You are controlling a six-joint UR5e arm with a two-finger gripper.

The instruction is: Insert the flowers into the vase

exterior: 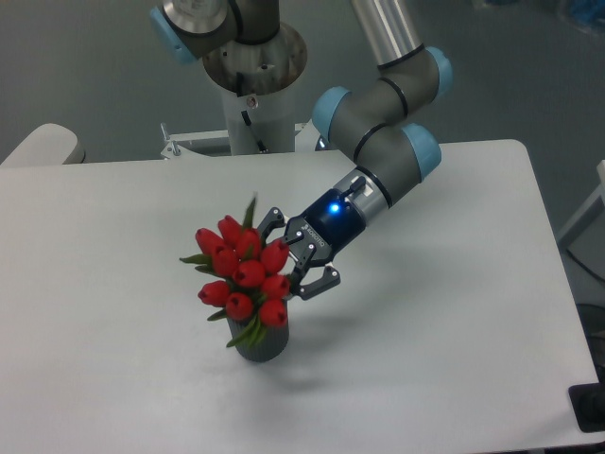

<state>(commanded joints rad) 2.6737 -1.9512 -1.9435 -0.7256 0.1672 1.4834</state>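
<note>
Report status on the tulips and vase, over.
Gripper open beside the flowers. Flowers seated in the vase, heads hiding its mouth. White table around the vase, nothing obstructing.

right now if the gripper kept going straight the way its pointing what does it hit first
The gripper points down-left into the flowers, and it would push into the tulip heads first. They already sit at its fingertips. The vase lies below that line, though depth is hard to judge.

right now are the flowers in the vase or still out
In. The flowers sit on top of the vase, hiding its mouth, leaves hanging over the rim. The gripper looks open beside them.
</note>
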